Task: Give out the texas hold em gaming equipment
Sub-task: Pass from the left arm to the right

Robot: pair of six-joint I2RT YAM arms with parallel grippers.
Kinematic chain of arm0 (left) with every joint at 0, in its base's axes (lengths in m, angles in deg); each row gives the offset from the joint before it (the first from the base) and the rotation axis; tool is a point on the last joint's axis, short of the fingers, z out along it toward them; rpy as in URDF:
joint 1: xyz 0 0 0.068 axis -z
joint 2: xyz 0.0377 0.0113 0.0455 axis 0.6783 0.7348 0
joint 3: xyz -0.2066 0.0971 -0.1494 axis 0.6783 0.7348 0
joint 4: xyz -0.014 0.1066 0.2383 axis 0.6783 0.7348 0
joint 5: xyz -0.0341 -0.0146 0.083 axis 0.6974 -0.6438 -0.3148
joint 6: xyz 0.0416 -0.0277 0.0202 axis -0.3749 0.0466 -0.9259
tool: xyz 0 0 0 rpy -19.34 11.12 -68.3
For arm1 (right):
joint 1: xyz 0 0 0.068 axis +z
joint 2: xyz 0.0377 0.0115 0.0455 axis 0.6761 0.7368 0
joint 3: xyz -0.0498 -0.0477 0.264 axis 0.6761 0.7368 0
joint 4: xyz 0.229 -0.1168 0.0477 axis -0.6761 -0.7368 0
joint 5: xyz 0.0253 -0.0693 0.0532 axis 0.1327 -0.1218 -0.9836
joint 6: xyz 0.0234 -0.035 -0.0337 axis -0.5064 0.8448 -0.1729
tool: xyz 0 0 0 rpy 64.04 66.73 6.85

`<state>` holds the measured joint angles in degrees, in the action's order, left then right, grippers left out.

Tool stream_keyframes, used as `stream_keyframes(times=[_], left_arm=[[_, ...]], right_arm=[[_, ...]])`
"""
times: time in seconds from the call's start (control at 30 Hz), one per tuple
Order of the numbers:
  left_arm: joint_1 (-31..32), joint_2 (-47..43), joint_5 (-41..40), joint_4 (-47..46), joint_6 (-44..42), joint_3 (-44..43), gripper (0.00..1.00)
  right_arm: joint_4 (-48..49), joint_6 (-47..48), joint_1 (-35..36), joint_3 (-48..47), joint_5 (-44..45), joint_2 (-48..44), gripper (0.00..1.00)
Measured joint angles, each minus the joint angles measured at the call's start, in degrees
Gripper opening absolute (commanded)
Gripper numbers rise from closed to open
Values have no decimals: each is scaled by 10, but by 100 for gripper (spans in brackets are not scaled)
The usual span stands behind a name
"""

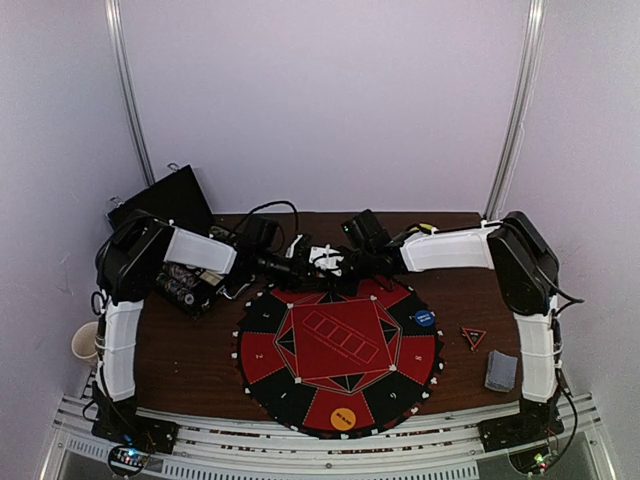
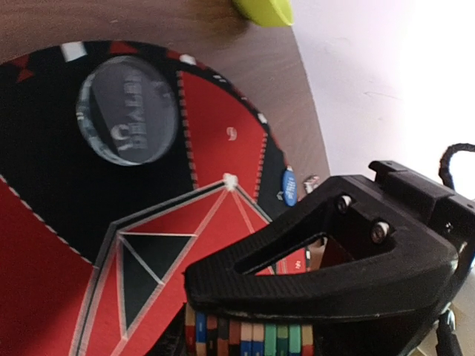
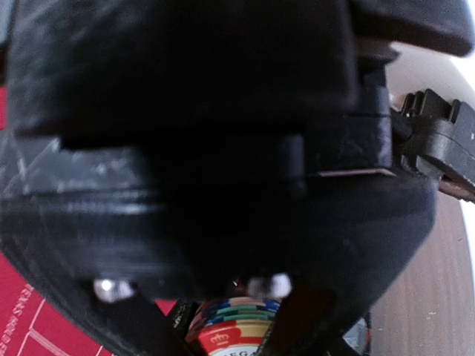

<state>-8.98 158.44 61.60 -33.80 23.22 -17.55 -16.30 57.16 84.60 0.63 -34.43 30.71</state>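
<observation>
Left gripper [image 1: 298,266]: reaches over the far rim of the mat, jaws part-way closed. In its wrist view the chip stack lies pressed right under its finger, so it looks clamped on the stack.
Chip stack [image 2: 245,337]: held edge-on above the far edge of the mat [image 1: 262,357], between the two arms. It is probably kept aloft there so it can pass from one arm to the other, or be split.
Clear dealer disc [image 2: 128,110]: lies flat on a black segment of the mat, apart from the stack, and looks already dealt out.
Orange disc [image 1: 343,418]: lies flat on the near rim of the mat, at a seat mark by my reading.
Right gripper [image 1: 350,258]: meets the left one nose to nose. In its wrist view the stack shows between its fingers with the jaws part-way in, but I cannot tell whether they press the chips.
Blue disc [image 1: 425,319]: sits on the mat's right rim, likewise placed.
Cards [image 1: 500,372]: a grey-blue pile on the bare table right of the mat, well apart from both arms and not yet dealt.
</observation>
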Motion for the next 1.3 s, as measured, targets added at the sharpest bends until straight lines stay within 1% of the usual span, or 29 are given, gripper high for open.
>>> stream_keyframes(times=[0.17, 0.33, 0.63, 0.77, 0.83, 1.13, 1.3], left_arm=[[-9, 50, 6, 17, -20, -33, 18], [-10, 66, 11, 27, -24, -40, 25], [-17, 92, 17, 55, -46, -69, 44], [-23, 92, 0, 59, -60, -76, 53], [-25, 92, -6, 62, -66, -79, 56], [-32, 92, -17, 65, -75, -90, 61], [-34, 100, -7, 36, -70, -90, 63]], right_arm=[[-8, -31, 0, -29, 23, 48, 0], [-14, -58, 0, -33, 33, 61, 0], [-29, -81, 1, -59, 49, 88, 0], [-35, -104, 0, -76, 61, 96, 0], [-41, -113, 1, -85, 64, 100, 0], [-72, -137, -2, -124, 70, 114, 0], [-85, -144, -5, -139, 72, 120, 0]])
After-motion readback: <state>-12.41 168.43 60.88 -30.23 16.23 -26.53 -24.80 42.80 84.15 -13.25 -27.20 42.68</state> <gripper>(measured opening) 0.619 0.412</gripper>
